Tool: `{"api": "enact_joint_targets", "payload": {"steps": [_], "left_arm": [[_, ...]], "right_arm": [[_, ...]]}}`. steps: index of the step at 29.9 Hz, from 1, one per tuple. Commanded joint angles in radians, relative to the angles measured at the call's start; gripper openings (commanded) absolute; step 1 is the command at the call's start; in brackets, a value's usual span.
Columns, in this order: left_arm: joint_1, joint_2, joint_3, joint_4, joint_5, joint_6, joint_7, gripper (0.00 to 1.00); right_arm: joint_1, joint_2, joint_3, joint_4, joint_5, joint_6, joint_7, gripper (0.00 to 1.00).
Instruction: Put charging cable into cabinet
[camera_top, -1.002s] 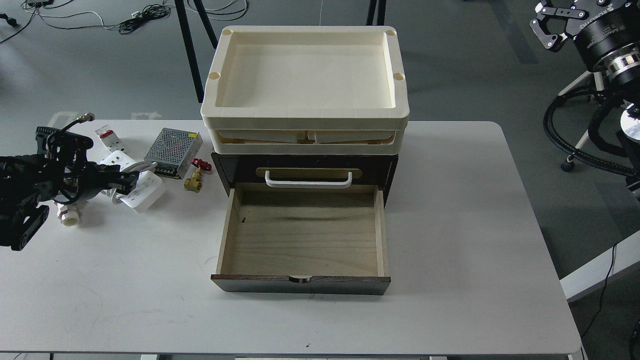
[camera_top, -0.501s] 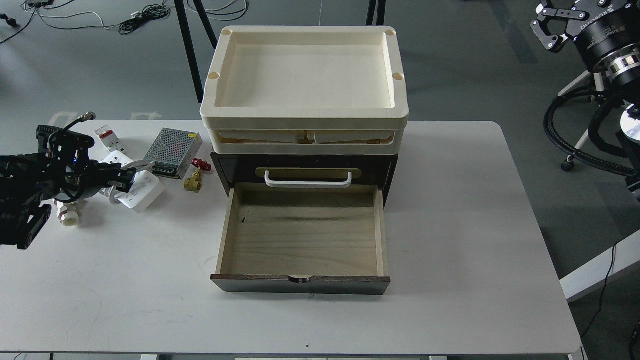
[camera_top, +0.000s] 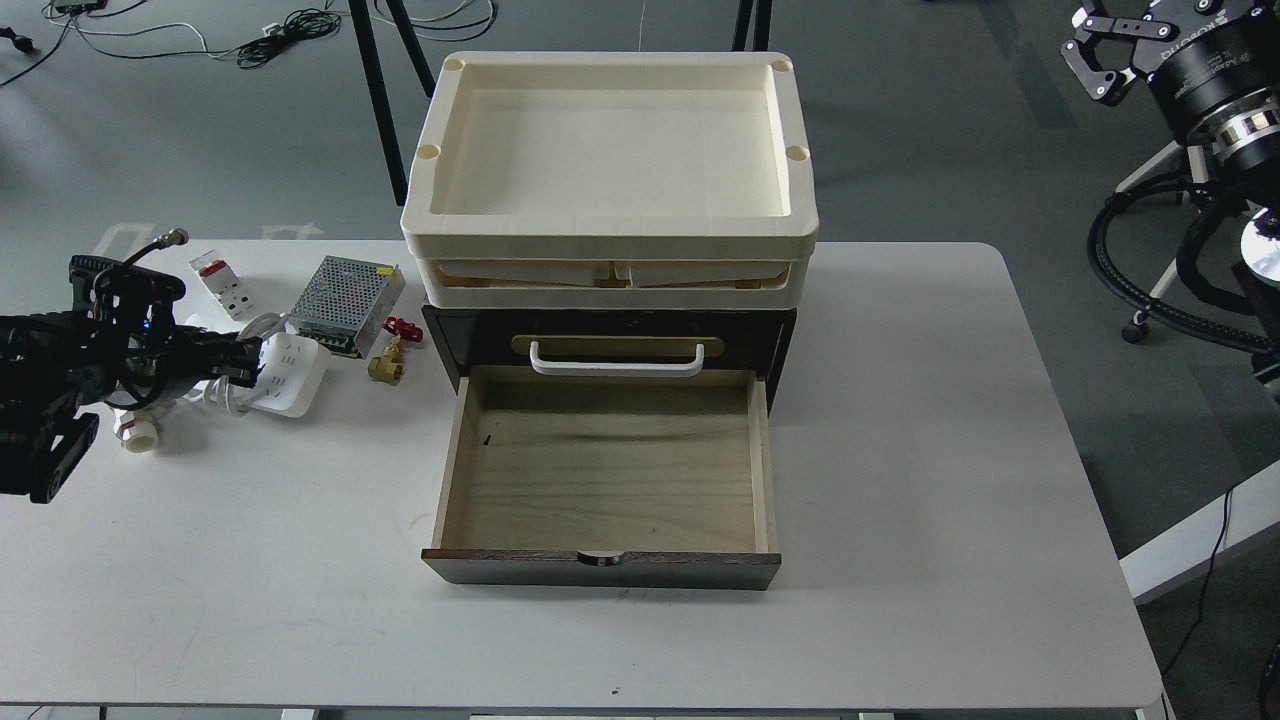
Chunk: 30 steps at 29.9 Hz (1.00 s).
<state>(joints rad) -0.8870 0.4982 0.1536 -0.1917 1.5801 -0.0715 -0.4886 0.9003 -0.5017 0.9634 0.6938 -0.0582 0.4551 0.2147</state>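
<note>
The charging cable (camera_top: 292, 372), a white power strip with its cord looped at its left end, is at the table's left, tilted. My left gripper (camera_top: 243, 362) comes in from the left and is shut on the strip's left end. The cabinet (camera_top: 470, 345) is a dark brown box at the table's centre. Its pale wood drawer (camera_top: 600, 480) is pulled out and empty, under a white bar handle (camera_top: 615, 366). My right gripper (camera_top: 1100, 55) is high at the top right, off the table, open and empty.
Cream trays (camera_top: 610, 228) are stacked on the cabinet. A perforated metal power supply (camera_top: 345, 298), a small white breaker with red tab (camera_top: 222, 284), a brass valve with red handle (camera_top: 388, 362) and a white pipe fitting (camera_top: 138, 432) lie around the strip.
The power strip has turned in my left gripper, uncovering more of the breaker behind it. My right arm has not moved.
</note>
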Motion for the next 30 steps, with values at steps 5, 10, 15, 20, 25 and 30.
{"api": "enact_joint_targets", "payload": {"steps": [5, 10, 15, 20, 25, 30], "left_arm": [[-0.004, 0.002, 0.0, 0.0, -0.002, 0.026, 0.0, 0.1], [-0.012, 0.003, 0.0, 0.0, -0.002, 0.045, 0.0, 0.09], [-0.013, 0.002, 0.0, 0.0, -0.002, 0.05, 0.0, 0.09], [-0.017, 0.006, 0.001, 0.0, 0.0, 0.052, 0.0, 0.09], [-0.027, 0.019, 0.001, 0.0, 0.0, 0.055, 0.0, 0.09], [-0.032, 0.04, 0.0, 0.0, -0.002, 0.056, 0.0, 0.09]], "right_arm": [[-0.001, -0.001, 0.0, 0.0, 0.0, 0.001, 0.0, 0.99], [-0.001, -0.001, 0.0, -0.005, 0.001, 0.001, 0.0, 0.99], [-0.001, -0.001, 0.0, -0.005, 0.001, 0.001, 0.0, 0.99], [-0.006, -0.001, 0.0, -0.005, 0.001, 0.001, 0.002, 0.99], [-0.009, -0.001, 0.0, -0.005, 0.001, 0.001, 0.002, 0.99], [-0.015, -0.001, 0.002, -0.005, 0.001, 0.001, 0.003, 0.99]]}}
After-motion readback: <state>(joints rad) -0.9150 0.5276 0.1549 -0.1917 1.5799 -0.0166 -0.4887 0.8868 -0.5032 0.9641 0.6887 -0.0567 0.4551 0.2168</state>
